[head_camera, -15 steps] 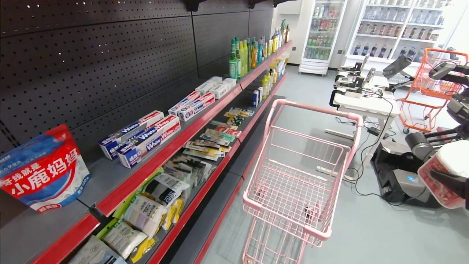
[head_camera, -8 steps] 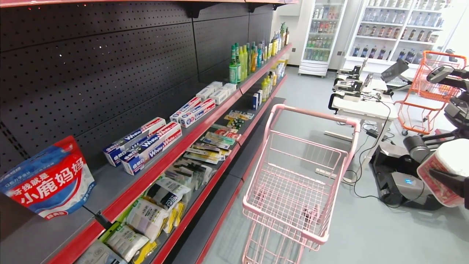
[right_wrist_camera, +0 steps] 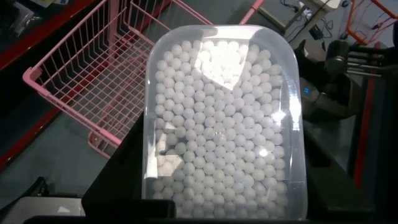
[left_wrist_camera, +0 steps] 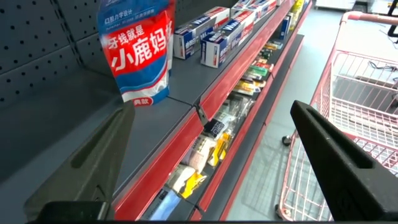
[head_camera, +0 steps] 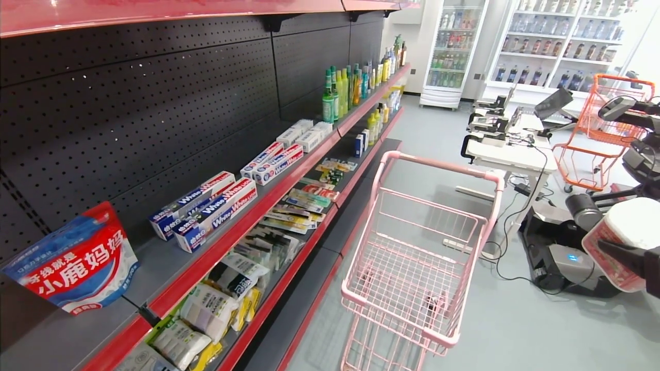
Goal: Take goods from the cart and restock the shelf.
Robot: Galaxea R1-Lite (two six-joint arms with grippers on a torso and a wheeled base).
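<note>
Two end effectors, two very different looks. So the right end effector [right_wrist_camera: 227, 177] is clamped on a clear rounded plastic tub of small white balls [right_wrist_camera: 224, 118], with a black finger on each side. From the head view the tub hangs over the floor, well to the right of the pink wire cart [head_camera: 423, 247]. It's half cut off by the frame edge, and a finger covers part of its red label.

The left end effector [left_wrist_camera: 211, 168] has its fingers spread wide apart, facing the red front edge of the dark grey shelf [left_wrist_camera: 74, 112]. A blue-and-red stand-up pouch [left_wrist_camera: 140, 53] sits near that edge, top cropped. The cart's lower frame is cut off too.
</note>
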